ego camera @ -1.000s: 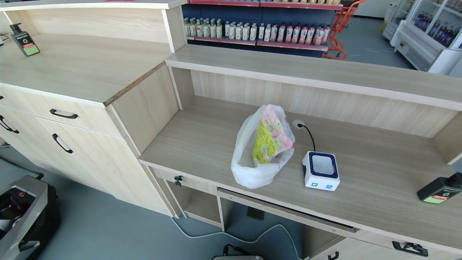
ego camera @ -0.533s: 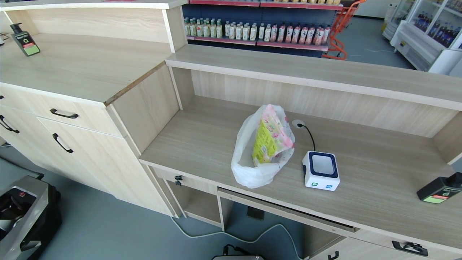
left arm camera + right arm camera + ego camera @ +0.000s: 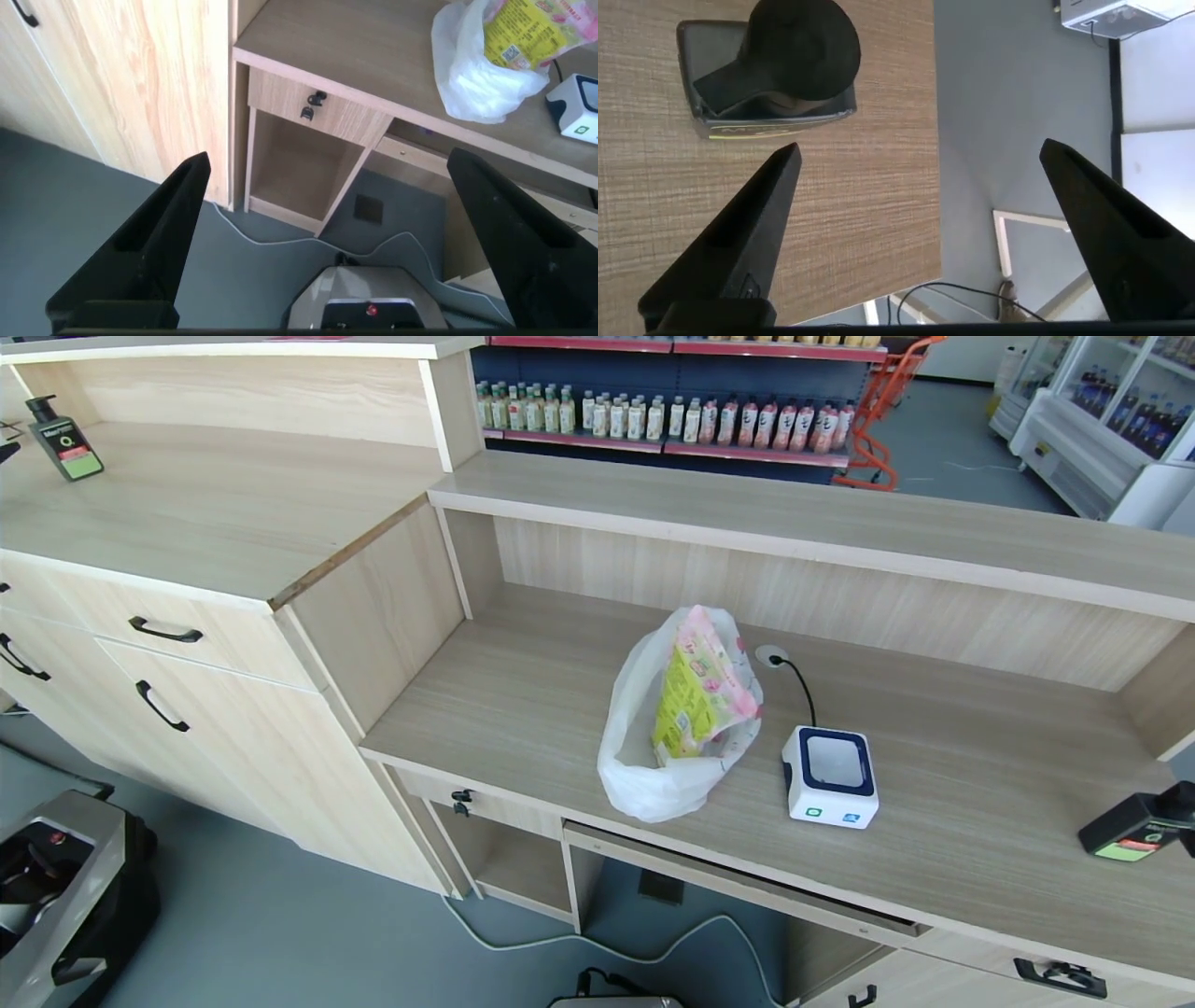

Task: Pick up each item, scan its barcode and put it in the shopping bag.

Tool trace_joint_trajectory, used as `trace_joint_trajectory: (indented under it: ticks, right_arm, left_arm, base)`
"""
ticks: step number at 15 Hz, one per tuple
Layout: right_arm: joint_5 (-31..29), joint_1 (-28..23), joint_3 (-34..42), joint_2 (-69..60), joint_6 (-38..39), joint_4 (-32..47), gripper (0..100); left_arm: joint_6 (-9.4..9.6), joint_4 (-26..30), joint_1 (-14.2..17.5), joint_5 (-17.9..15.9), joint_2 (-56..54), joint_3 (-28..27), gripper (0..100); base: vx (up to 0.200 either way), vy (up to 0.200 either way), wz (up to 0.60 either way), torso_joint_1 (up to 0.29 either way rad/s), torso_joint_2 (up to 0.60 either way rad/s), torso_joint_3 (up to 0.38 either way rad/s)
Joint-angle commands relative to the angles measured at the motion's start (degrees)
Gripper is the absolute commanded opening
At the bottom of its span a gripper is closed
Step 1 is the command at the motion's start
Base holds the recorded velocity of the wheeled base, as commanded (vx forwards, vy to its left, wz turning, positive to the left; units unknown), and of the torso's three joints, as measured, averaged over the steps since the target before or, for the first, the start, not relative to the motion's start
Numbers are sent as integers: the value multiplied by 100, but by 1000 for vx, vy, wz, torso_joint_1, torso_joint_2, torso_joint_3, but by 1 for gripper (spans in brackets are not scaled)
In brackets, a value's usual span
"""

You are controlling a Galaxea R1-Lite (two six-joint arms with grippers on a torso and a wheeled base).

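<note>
a snack packet (image 3: pixel 702 691) already stood in the white shopping bag (image 3: pixel 644 784) at the middle of the desk (image 3: pixel 523 709) beside the scanner (image 3: pixel 831 775), while a black pump bottle (image 3: pixel 1134 826) at its right edge looked still to scan, with the right gripper (image 3: pixel 915 233) and left gripper (image 3: pixel 327 233) both spread and empty.

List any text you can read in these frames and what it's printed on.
No text reads clearly.
Pink and yellow-green snack packet in the white plastic shopping bag: print too small.
Black pump bottle with green label: blurred.
White square barcode scanner: two small icons, no legible words.
</note>
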Motion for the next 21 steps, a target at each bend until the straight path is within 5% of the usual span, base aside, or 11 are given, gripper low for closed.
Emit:
trace_joint_trajectory:
  ticks: [1, 21]
  right_arm:
    - [106, 5, -8, 97, 30, 8, 100]
    - [704, 637, -272, 660, 847, -264, 100]
  left_arm:
    - [-2, -1, 0, -2, -2, 0, 100]
    - [-2, -1, 0, -2, -2, 0, 100]
  base:
    - [0, 0, 0, 0, 0, 0]
    - [0, 0, 0, 0, 0, 0]
